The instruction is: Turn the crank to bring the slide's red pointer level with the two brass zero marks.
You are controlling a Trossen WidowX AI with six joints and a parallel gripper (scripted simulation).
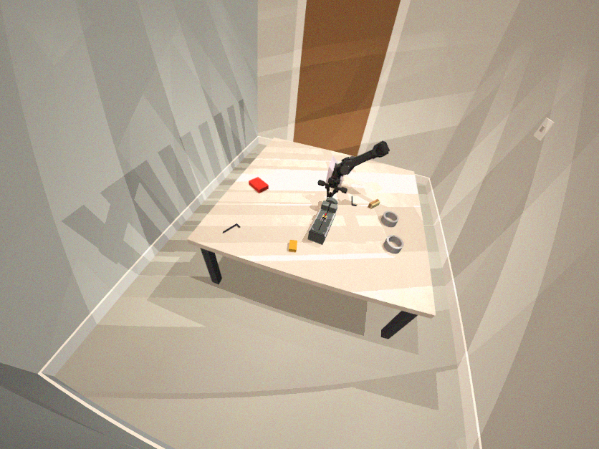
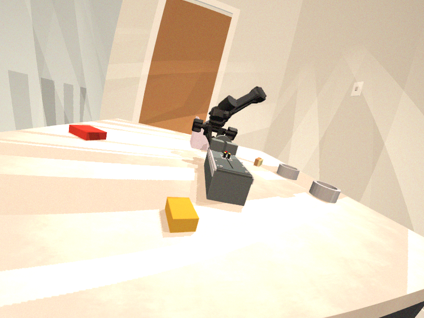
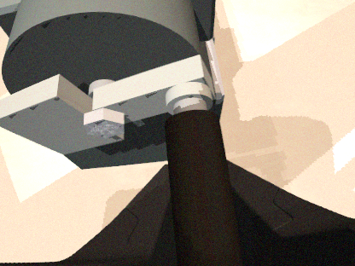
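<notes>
The dark grey machine stands on the table, its round housing large in the wrist view. A pale crank arm runs from the middle of the housing to the dark brown handle. My gripper is shut on that handle, at the machine's back end in the top and exterior views. The red pointer is small and close to the two brass marks on the machine's top. Whether it is exactly level with them is too small to tell.
A red block lies left, and a yellow block lies near the machine's front. Two grey rings and a small tan block lie right. A pale panel stands behind the machine. Two black angled keys lie on the table.
</notes>
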